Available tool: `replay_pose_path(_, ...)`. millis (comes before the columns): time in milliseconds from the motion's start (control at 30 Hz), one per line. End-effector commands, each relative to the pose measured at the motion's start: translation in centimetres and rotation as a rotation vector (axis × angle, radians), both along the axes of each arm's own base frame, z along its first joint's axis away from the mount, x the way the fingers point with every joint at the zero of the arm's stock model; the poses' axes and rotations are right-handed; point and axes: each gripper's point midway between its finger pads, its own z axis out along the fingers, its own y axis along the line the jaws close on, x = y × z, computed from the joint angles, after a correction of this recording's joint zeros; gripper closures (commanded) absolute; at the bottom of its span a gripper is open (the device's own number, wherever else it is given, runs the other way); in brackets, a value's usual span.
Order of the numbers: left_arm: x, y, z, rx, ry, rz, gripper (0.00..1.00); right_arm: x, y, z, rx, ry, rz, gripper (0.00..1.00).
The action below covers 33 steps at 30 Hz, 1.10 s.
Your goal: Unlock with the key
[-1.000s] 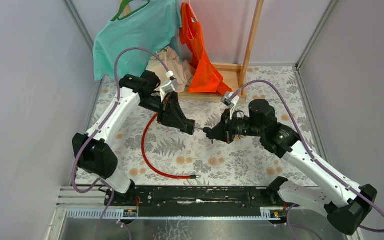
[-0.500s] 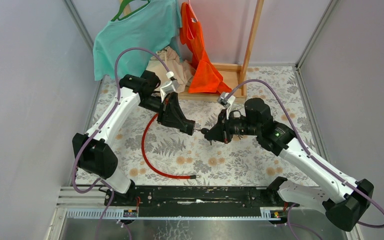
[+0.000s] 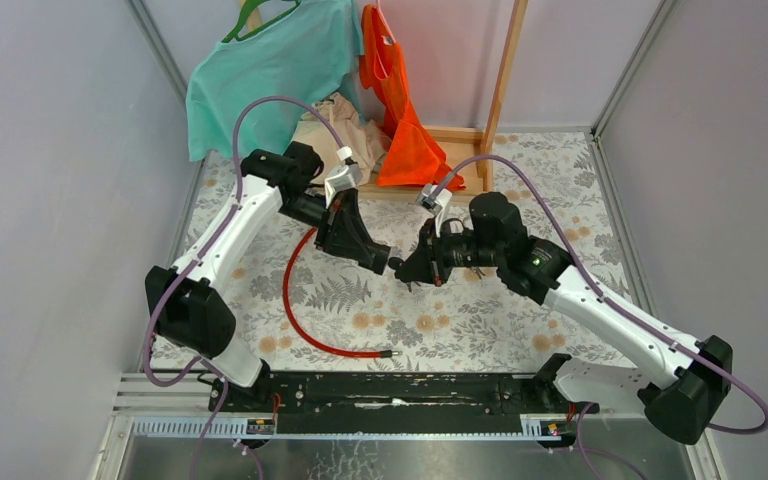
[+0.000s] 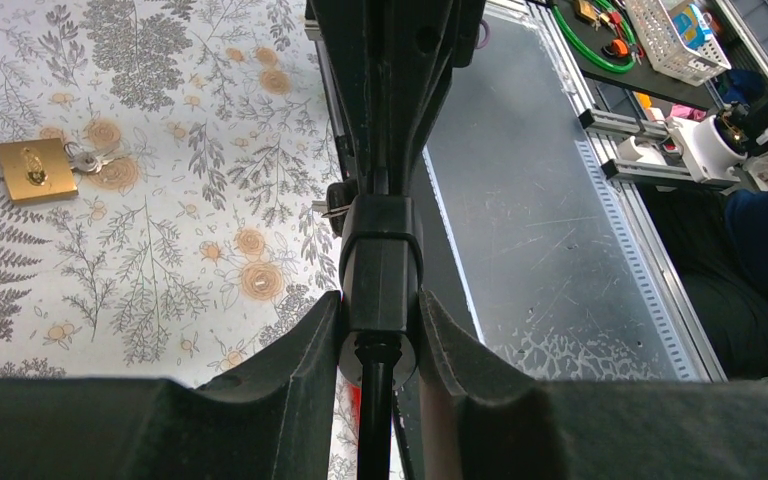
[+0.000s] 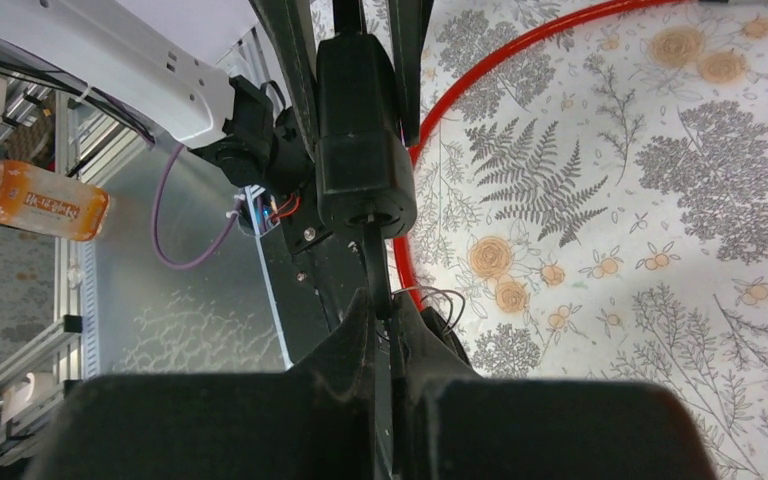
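Red cable (image 3: 290,300) loops on bench (image 3: 480,320), loose end nearest arm bases. Mid-bench, raised: left gripper (image 4: 380,310) jaws clamped on black lock barrel (image 4: 380,265); right gripper (image 5: 385,320) jaws together on key (image 5: 373,265), blade inside barrel. Brass padlock (image 4: 36,170) lies apart. Teal shirt (image 3: 260,70) hangs behind.

right gripper (image 3: 409,268): you've carried it left across the tabletop (image 3: 520,325), up to the left gripper (image 3: 384,257).
gap: the strip of tabletop you saw between the two tips a second ago has closed.
key (image 5: 376,262): its blade has now gone into the lock (image 5: 360,150).
right elbow (image 3: 685,405): it has swung left, off the near right corner.
right cable (image 3: 480,164): its arc has shifted left too.
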Motion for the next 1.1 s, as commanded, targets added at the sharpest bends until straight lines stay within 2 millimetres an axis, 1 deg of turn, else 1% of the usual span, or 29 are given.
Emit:
replay_pose_path(0,-1.6,-0.8,2.8,-0.131,0.034,-0.04,1.0,0.9,2.5,3.9,0.118,-0.084,0.005,1.0)
replay_pose_path(200,-1.9,-0.8,2.7,-0.123,0.003,-0.047,1.0,0.8,4.1,4.1,0.174,-0.013,0.018,1.0)
replay_pose_path(333,-2.0,-0.4,1.9,-0.073,-0.08,-0.045,1.0,0.0,4.4,4.7,0.235,0.096,0.045,1.0)
replay_pose_path(467,-2.2,0.2,1.1,-0.035,-0.171,-0.049,1.0,-0.7,3.8,5.0,0.329,0.271,0.105,1.0)
replay_pose_path(633,-2.6,0.6,0.5,-0.013,-0.232,-0.055,1.0,-1.3,3.1,5.4,0.439,0.454,0.183,1.0)
replay_pose_path(800,-2.9,0.7,0.0,0.005,-0.251,-0.064,1.0,-1.8,3.2,5.4,0.458,0.534,0.234,1.0)
replay_pose_path(867,-3.0,0.8,0.0,0.008,-0.248,-0.062,1.0,-1.8,3.2,5.3,0.442,0.534,0.229,1.0)
replay_pose_path(900,-2.9,0.7,0.1,0.008,-0.238,-0.059,1.0,-1.6,3.2,5.1,0.424,0.484,0.213,1.0)
replay_pose_path(933,-2.8,0.6,0.2,0.011,-0.223,-0.053,1.0,-1.0,3.1,4.5,0.383,0.433,0.166,0.9)
replay_pose_path(1000,-2.7,0.5,0.4,0.012,-0.18,-0.042,1.0,0.7,2.3,3.6,0.289,0.275,0.038,0.52)
replay_pose_path(1067,-2.5,0.2,0.7,0.008,-0.129,-0.028,1.0,2.2,0.9,3.4,0.228,0.106,-0.083,0.26)
